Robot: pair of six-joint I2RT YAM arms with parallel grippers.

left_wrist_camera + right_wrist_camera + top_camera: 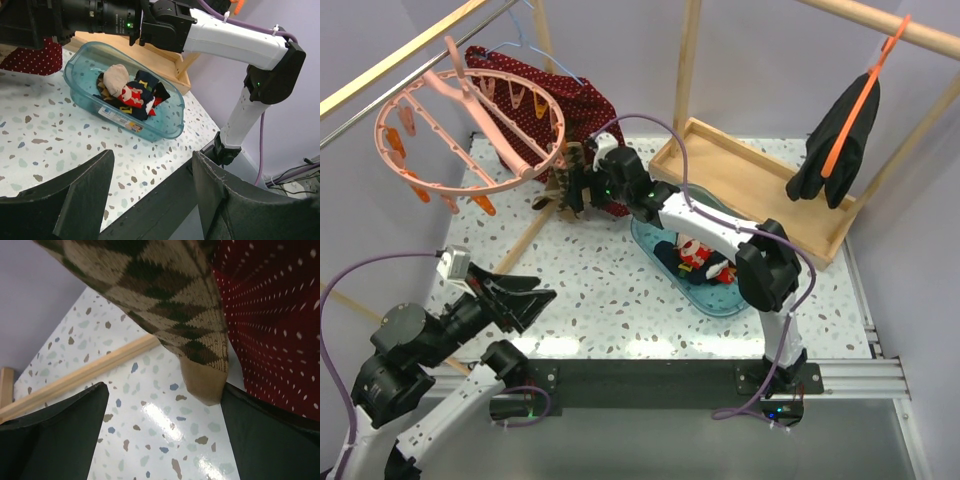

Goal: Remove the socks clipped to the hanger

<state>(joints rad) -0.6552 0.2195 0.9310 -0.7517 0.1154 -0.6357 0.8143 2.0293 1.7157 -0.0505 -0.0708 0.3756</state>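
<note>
Right wrist view looks down past a brown-and-tan argyle sock (165, 295) hanging toe-down between the two fingers of the right claw (162, 395), which stands wide open and has hold of nothing; the tan toe sits near the finger at 3 o'clock, and whether it touches cannot be told. From above, the pink ring hanger (495, 125) hangs tilted at about 10 o'clock over the worktop (600, 290), and this sock dangles from its rim at roughly 4 o'clock, just in front of the red dotted cloth (550, 100). Other socks (135, 95) already lie in the clear blue tub (170, 125), at about 3 o'clock from the worktop's middle. The left claw (152, 165) hovers at 8 o'clock, partly open and empty. The sock looks light, soft and limp, a stretchy knit that will give before its clip does, so a pinch on the loose toe tip would probably only lengthen it. A better hold is likely higher, across the patterned foot, with plenty of cloth between the pads, followed by a steady downward pull. The hanger is light and free-hanging, so it may swing or tip with the tug.
</note>
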